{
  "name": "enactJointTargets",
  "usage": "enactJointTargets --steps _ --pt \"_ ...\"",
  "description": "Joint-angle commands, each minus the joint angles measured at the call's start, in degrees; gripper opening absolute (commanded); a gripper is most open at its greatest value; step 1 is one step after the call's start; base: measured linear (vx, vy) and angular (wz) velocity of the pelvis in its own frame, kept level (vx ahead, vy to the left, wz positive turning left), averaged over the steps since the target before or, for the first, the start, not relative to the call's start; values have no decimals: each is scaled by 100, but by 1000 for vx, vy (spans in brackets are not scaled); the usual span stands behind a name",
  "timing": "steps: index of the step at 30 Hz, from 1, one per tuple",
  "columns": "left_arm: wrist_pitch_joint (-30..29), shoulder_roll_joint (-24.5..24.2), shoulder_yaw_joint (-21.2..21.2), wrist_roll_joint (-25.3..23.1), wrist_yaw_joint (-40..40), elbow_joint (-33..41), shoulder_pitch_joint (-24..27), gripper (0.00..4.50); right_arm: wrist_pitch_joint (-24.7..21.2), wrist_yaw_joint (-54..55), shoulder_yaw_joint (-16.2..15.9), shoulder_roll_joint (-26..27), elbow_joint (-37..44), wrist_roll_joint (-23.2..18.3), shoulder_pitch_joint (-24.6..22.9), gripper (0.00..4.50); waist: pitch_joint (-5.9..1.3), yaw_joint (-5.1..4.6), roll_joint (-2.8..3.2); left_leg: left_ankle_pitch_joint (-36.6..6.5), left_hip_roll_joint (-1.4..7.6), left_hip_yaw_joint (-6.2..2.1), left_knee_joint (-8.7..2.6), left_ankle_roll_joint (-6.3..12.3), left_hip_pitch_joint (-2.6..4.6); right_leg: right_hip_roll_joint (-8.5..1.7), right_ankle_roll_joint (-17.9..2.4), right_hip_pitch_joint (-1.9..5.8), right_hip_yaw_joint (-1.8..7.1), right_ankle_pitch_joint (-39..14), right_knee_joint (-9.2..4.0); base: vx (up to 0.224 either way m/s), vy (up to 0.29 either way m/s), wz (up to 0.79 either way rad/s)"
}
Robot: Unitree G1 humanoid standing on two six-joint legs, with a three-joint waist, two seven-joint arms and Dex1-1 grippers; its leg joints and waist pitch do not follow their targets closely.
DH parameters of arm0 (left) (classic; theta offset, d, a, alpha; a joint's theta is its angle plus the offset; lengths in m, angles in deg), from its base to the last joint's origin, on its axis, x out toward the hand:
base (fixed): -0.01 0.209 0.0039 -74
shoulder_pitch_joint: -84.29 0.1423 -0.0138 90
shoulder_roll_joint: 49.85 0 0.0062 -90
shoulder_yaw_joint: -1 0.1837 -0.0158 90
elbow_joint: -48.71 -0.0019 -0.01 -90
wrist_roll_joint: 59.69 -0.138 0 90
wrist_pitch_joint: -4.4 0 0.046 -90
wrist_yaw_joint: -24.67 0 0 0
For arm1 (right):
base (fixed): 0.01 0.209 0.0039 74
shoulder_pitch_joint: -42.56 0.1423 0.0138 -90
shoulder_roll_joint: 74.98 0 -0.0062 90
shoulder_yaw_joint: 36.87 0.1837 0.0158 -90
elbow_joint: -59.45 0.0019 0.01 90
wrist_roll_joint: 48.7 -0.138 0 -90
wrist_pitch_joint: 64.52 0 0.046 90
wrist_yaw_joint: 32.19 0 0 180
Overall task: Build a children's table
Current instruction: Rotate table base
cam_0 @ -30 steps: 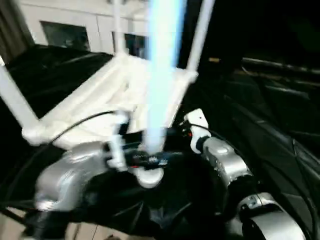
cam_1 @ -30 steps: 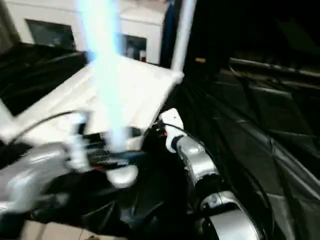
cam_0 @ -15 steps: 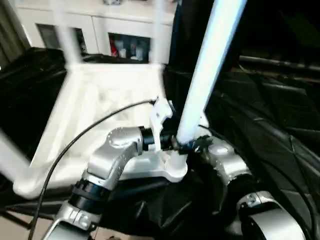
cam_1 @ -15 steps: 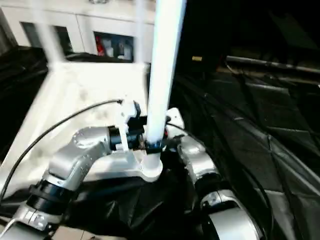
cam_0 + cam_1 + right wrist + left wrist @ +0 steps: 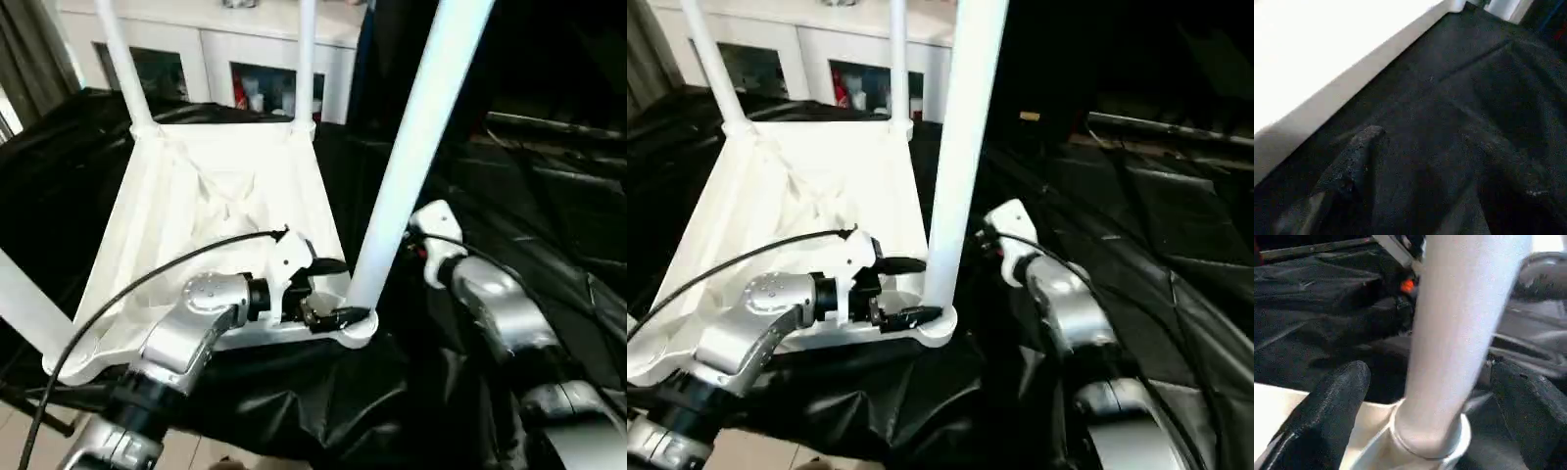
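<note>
- Half a second ago the right end effector sat against the near-right leg (image 5: pixel 416 147); it has since drawn off to the right.
- The left end effector (image 5: pixel 328 292) stays at that leg's base, its fingers (image 5: pixel 1327 416) spread either side, not clamping.
- The tabletop (image 5: pixel 220 211) lies upside down on the black-draped counter (image 5: pixel 490 196), legs up.
- The right wrist view shows the right end effector (image 5: pixel 1420 181) apart over black cloth, beside the top's edge.

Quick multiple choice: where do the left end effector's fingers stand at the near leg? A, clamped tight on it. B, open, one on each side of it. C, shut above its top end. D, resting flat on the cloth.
B: the left end effector is open, with a finger either side of the leg and gaps showing.
</note>
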Motion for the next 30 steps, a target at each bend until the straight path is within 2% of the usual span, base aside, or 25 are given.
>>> enactJointTargets --steps 1,4,8,9,11,12,14,15,16,17,19,21,22,24,27,29,30 --pt "-112 -65 -106 79 47 181 88 446 -157 -18 81 -148 325 -32 -69 276 -374 8 22 -1484 -4 45 -385 -37 -1 -291 -980 303 195 -1398 -458 0 0 0" --pt "-172 -307 -225 28 149 530 462 446 -400 -14 131 -242 1020 -129 -504 276 -347 -7 -12 -1552 -12 42 -401 -3 -21 -285 -814 292 190 -1775 -498 0 0 0" --pt "-382 -632 -268 34 113 884 788 446 -564 -143 60 -218 1481 -214 -775 276 -336 -36 16 -1631 4 30 -416 6 -18 -282 -772 253 193 -1880 -501 0 0 0" --pt "-548 -851 -337 102 26 1109 970 446 -662 -334 -40 -209 1693 -303 -879 276 -330 -42 -12 -1724 3 32 -419 8 -8 -283 -750 243 189 -2026 -511 0 0 0" --pt "-619 -941 -377 139 -13 1201 1044 446 -706 -429 -86 -209 1775 -348 -917 276 -316 -57 15 -1809 9 21 -431 18 -13 -281 -721 229 191 -2147 -512 0 0 0" --pt "-858 -1174 -546 309 -137 1468 1256 446 -856 -801 -315 -295 2058 -481 -1045 276 -316 -62 -38 -1868 2 34 -419 25 10 -278 -717 214 190 -2260 -528 0 0 0" --pt "-1003 -1376 -697 413 -197 1682 1454 446 -993 -1100 -525 -391 2306 -563 -1158 276 -292 -51 -2 -1894 18 9 -446 37 -21 -283 -699 214 191 -2317 -519 0 0 0" --pt "-1078 -1466 -780 452 -192 1778 1559 446 -1053 -1206 -605 -425 2387 -587 -1196 276 -294 -40 -11 -1976 19 12 -432 46 9 -289 -668 193 194 -2422 -525 0 0 0" --pt "-1159 -1556 -859 498 -172 1881 1666 446 -1132 -1294 -672 -453 2484 -605 -1239 276 -274 -49 -5 -2002 15 12 -452 30 -6 -284 -632 184 196 -2533 -548 0 0 0" --pt "-1189 -1648 -991 435 -37 2009 1851 446 -1210 -1427 -757 -484 2588 -646 -1288 276 -284 -51 -45 -2013 15 12 -446 29 -4 -288 -619 190 192 -2561 -548 0 0 0" --pt "-1144 -1675 -1252 264 322 2192 2164 446 -1292 -1562 -833 -457 2726 -717 -1339 276 -270 -48 -24 -2021 21 12 -455 25 -5 -283 -557 170 198 -2601 -562 0 0 0" --pt "-1114 -1678 -1326 247 415 2272 2259 446 -1314 -1589 -845 -446 2779 -739 -1355 276 -276 -48 -33 -2036 30 7 -462 2 -1 -284 -533 172 194 -2587 -565 0 0 0" --pt "-1129 -1626 -1525 312 546 2445 2434 446 -1370 -1630 -867 -403 2853 -815 -1369 276 -283 -44 -33 -2038 31 8 -461 5 9 -289 -536 169 196 -2565 -572 0 0 0" --pt "-1185 -1537 -1921 480 746 2812 2807 446 -1513 -1701 -921 -364 3026 -956 -1399 276 -284 -46 -26 -2044 51 0 -472 -22 -3 -289 -638 182 195 -2329 -548 0 0 0" --pt "-1172 -1445 -2312 660 862 3087 3224 446 -1595 -1736 -971 -340 3140 -1030 -1430 276 -275 -49 -49 -2122 38 8 -474 -3 -2 -274 -652 171 192 -2303 -556 0 0 0" --pt "-1031 -1329 -2607 686 1074 3196 3575 446 -1628 -1802 -971 -312 3214 -1093 -1466 276 -272 -37 -80 -2205 32 9 -477 5 15 -267 -546 154 192 -2505 -592 0 0 0" --pt "-1013 -1307 -2637 687 1101 3202 3613 446 -1629 -1807 -970 -310 3220 -1099 -1470 276 -261 -41 -79 -2212 35 2 -487 7 -8 -266 -496 164 192 -2544 -601 0 0 0"
